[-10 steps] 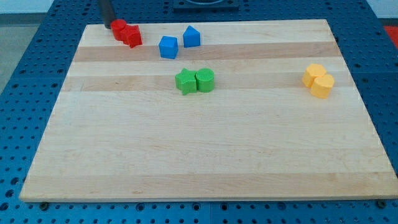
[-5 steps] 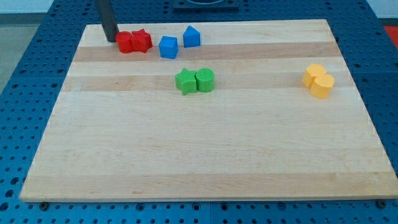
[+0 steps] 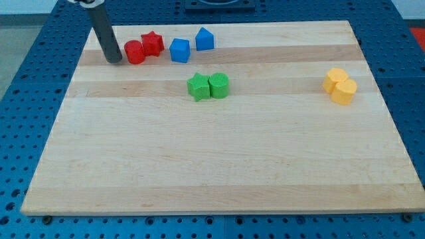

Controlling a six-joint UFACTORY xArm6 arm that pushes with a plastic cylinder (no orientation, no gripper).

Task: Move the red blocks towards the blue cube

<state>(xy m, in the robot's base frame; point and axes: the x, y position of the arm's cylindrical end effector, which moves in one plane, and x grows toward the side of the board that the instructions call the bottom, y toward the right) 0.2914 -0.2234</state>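
A red cylinder (image 3: 135,52) and a red star block (image 3: 153,44) sit side by side near the view's top left, touching each other. The blue cube (image 3: 179,50) stands just right of the red star, a small gap from it. A second blue block with a pointed top (image 3: 204,39) lies up and right of the cube. My tip (image 3: 115,60) rests on the wooden board (image 3: 212,159) just left of the red cylinder, close to it; I cannot tell if it touches.
Two green blocks (image 3: 208,86) sit together near the board's upper middle. Two yellow blocks (image 3: 340,85) sit together at the view's right. Blue perforated table surrounds the board.
My tip has moved down and slightly left along the left side of the red blocks. The red blocks have shifted right toward the blue cube and turned into a row.
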